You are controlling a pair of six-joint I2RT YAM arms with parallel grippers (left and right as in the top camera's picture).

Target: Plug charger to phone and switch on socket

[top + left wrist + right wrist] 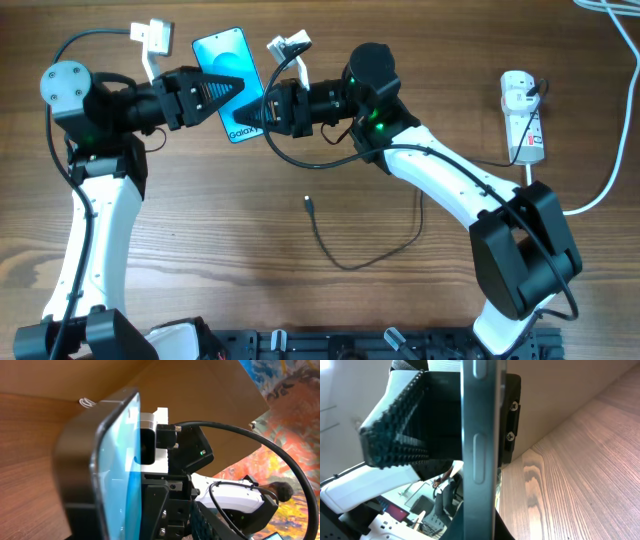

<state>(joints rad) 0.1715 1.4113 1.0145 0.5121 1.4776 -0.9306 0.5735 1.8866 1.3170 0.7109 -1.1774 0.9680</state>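
Overhead view first: where do we find the phone?

We find it held above the table at about 11 o'clock, screen facing up, between our two grippers, which point at each other.

How do our arms stand?

Our left arm climbs from 7 o'clock along the left edge, bends at 10 o'clock and lays its forearm level, pointing toward 3 o'clock. Our right arm rises from 5 o'clock, slants up to a bend near 12 o'clock and reaches toward 9 o'clock.

And the jaws?

The right gripper is clamped on the phone's lower end. The left gripper straddles the phone's middle. On the right wrist view, one of its ribbed fingers sits close beside the phone's face, but we cannot tell whether it presses.

And the rest?

The charger lies loose on the table, its tip near the centre and its cable curling toward 5 o'clock. The socket lies at 2 o'clock, well apart from both grippers.
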